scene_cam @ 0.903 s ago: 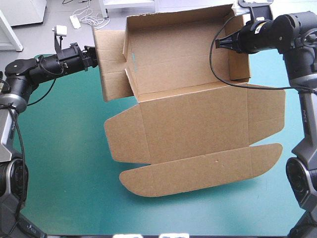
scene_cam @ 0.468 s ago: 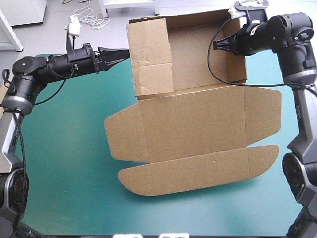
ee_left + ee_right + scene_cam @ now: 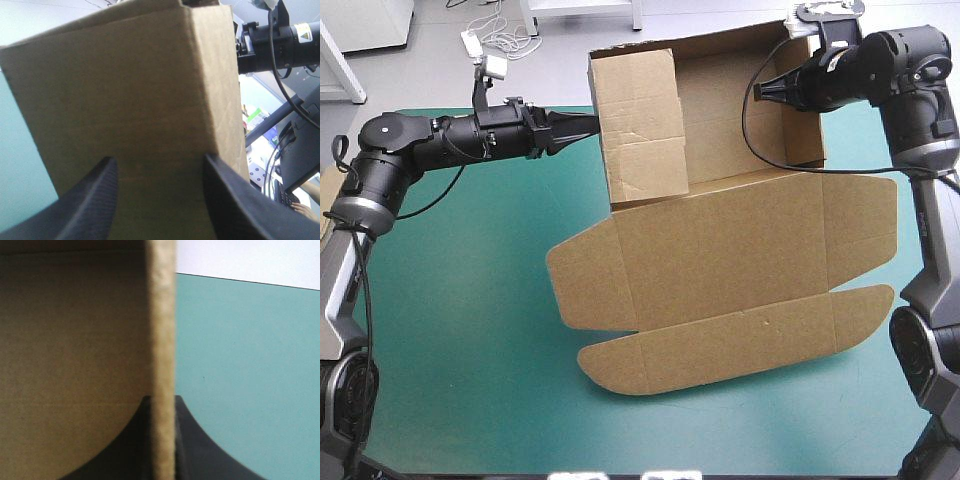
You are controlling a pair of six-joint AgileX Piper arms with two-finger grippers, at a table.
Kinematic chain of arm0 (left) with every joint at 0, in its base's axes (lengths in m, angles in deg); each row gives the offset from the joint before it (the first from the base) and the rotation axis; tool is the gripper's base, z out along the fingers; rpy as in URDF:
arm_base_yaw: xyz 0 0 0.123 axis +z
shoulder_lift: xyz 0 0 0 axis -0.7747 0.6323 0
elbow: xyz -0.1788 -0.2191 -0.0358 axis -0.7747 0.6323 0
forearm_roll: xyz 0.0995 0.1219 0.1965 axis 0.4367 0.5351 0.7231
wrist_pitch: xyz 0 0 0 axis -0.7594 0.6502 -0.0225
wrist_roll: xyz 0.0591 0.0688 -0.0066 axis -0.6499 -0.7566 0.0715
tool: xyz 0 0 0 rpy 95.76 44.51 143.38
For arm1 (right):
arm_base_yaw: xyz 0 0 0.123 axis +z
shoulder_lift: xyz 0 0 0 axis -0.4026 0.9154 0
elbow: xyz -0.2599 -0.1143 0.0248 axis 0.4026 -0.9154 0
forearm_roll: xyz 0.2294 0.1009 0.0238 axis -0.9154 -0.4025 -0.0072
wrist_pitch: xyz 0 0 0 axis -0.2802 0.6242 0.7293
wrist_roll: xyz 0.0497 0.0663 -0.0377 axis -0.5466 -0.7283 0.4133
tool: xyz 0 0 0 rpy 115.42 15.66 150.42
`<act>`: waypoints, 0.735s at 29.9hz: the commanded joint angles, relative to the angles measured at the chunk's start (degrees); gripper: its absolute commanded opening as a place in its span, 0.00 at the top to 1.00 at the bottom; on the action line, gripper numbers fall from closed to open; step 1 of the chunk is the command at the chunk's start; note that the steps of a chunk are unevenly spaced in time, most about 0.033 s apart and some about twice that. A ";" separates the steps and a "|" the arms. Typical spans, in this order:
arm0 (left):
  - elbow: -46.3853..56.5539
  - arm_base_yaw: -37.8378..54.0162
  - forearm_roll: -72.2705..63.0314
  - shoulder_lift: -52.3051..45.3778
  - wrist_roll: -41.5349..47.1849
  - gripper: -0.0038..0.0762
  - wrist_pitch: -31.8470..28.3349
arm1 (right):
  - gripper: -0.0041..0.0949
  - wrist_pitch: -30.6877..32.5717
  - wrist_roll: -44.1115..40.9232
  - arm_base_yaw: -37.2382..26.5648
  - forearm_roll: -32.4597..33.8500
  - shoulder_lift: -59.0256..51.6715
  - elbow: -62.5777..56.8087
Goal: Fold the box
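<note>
The brown box [image 3: 720, 240] lies mid-table, its lid panel and long front flap [image 3: 740, 335] flat toward the near edge. The far tray part has its walls raised. Its left wall [image 3: 640, 120] stands folded up and inward. My left gripper [image 3: 592, 122] points at that wall's outer face from the left; in the left wrist view the gripper [image 3: 157, 159] is open and the brown board [image 3: 125, 90] fills the space just ahead of it. My right gripper [image 3: 782, 88] is shut on the right wall, whose top edge [image 3: 161, 315] runs between the fingers of the gripper [image 3: 161, 400].
Bare teal-green cover [image 3: 460, 330] stretches left of the box and along the near edge. The box's far wall reaches past the table's far edge. The right arm [image 3: 280, 40] shows beyond the box in the left wrist view.
The left arm has swept right, swinging the box's left wall from splayed outward to upright and folded in. The left gripper's fingers have come apart. The whole box has shifted slightly right.
</note>
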 commanded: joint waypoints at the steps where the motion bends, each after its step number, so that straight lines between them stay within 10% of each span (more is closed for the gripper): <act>1: -1.71 -0.82 -4.39 -2.83 0.82 0.33 0.53 | 0.98 -2.40 -0.86 -0.07 -2.54 -2.80 1.55; 14: -1.71 -0.82 -12.66 -2.83 -0.84 0.32 5.42 | 0.98 -2.62 -0.86 -0.07 -2.54 -2.80 1.55; 22: -1.71 -1.73 -5.14 -3.57 4.54 0.32 -3.74 | 0.98 -2.06 -1.60 -0.07 -3.77 -2.80 1.55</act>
